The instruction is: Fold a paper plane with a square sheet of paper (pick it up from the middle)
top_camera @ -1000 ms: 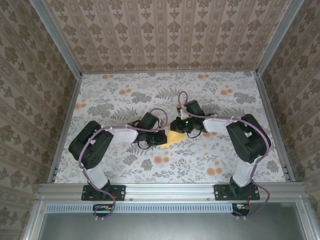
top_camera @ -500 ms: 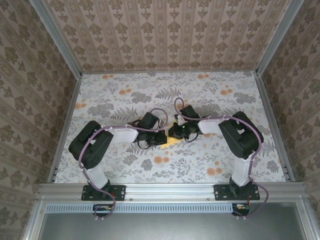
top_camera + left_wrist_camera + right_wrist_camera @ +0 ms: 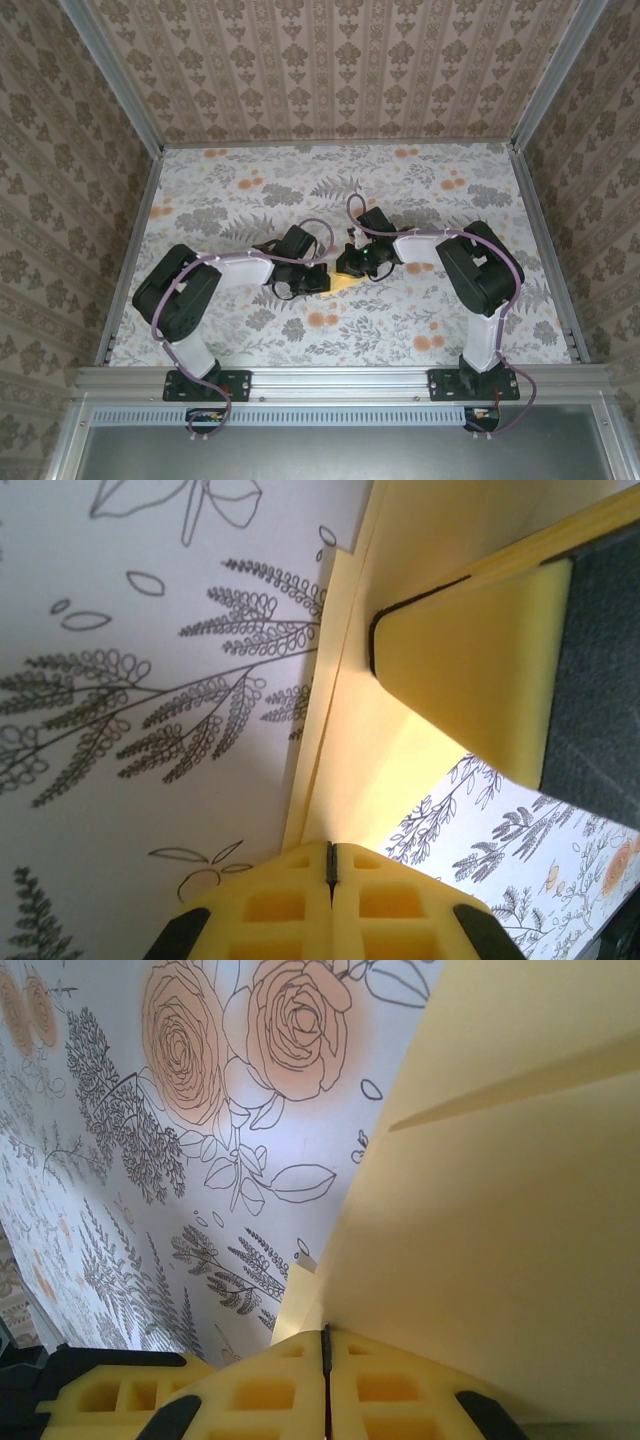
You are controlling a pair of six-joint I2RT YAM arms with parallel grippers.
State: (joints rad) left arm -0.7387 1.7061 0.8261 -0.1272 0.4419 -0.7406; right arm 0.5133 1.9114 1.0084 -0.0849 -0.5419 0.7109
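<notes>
My left claw (image 3: 330,850) and right claw (image 3: 325,1335) both pinch the thin pale-yellow paper (image 3: 342,284) (creased, layered, matte), its long axis spanning between them.

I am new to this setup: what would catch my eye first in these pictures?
First, the pale-yellow paper in the middle, pinched from both sides by the left gripper and the right gripper, both shut on it. Then the floral table cover beneath, with orange roses.
</notes>
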